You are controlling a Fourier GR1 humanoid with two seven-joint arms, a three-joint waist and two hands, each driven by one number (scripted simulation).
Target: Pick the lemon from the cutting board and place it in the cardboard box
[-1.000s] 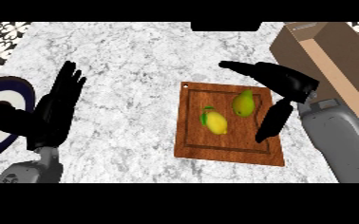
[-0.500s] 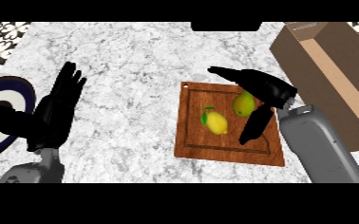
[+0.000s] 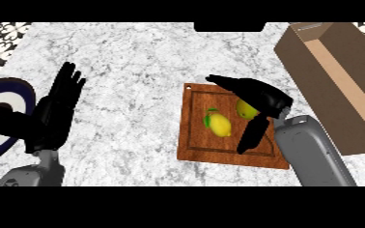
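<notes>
A wooden cutting board (image 3: 206, 149) lies on the marble counter right of centre. A yellow lemon and a green pear rest on it: the lemon (image 3: 219, 124) near the board's middle in full view, the pear partly hidden under my right hand (image 3: 260, 99). That hand hovers over the pear, fingers spread toward the left and thumb hanging down over the board, not closed on it. The cardboard box (image 3: 324, 72) stands open at the right edge. My left hand (image 3: 53, 111) rests open at the left, fingers up.
A dark blue and white plate (image 3: 8, 107) shows at the left edge, partly behind my left hand. A dark object (image 3: 228, 26) sits at the counter's far edge. Bare marble lies between the left hand and the board.
My right hand has moved left and down over the board, from beside the pear to covering part of it. The left hand and both fruits have stayed put.
</notes>
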